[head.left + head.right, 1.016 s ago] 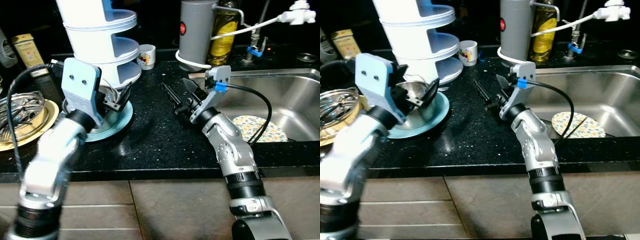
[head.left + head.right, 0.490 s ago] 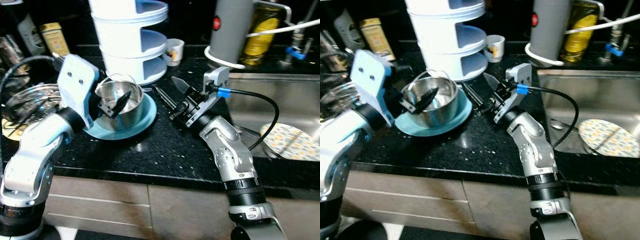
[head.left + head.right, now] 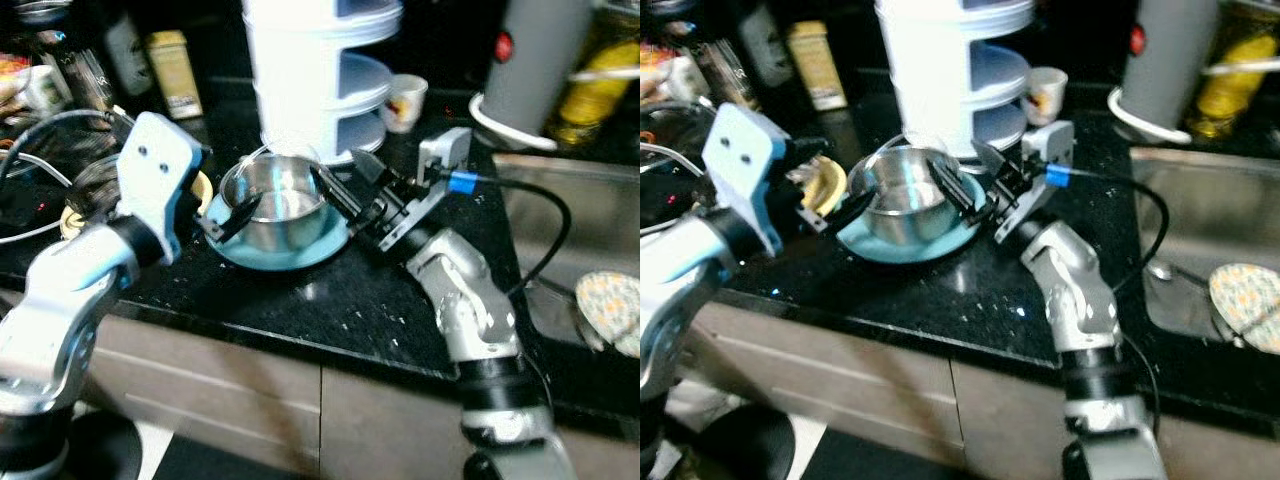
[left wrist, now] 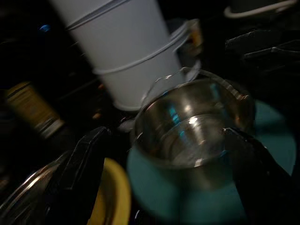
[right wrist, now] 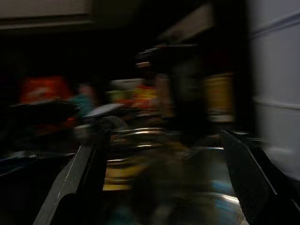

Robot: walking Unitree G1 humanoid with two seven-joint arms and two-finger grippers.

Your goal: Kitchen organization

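A steel bowl (image 3: 275, 198) sits on a teal plate (image 3: 290, 255) on the black counter, in front of a white tiered stand (image 3: 320, 80). My left gripper (image 3: 228, 218) is at the bowl's left side, open. In the left wrist view its fingers (image 4: 82, 161) stand wide apart with the bowl (image 4: 194, 122) between and beyond them. My right gripper (image 3: 345, 185) is open at the bowl's right rim, over the plate's edge, holding nothing. The right wrist view is dark and blurred, with its fingers (image 5: 82, 176) spread apart.
A yellow plate (image 3: 207, 185) lies left of the teal one, and a tea tin (image 3: 172, 70) stands behind it. A small cup (image 3: 405, 100), a grey canister (image 3: 535, 60) and a yellow bottle (image 3: 600, 90) stand at the back right. The sink (image 3: 570, 200) holds a patterned plate (image 3: 610, 305).
The camera has swung left, so the whole scene has shifted right. My right gripper has closed in from right of the plate to the bowl's right rim. The left gripper stays by the bowl.
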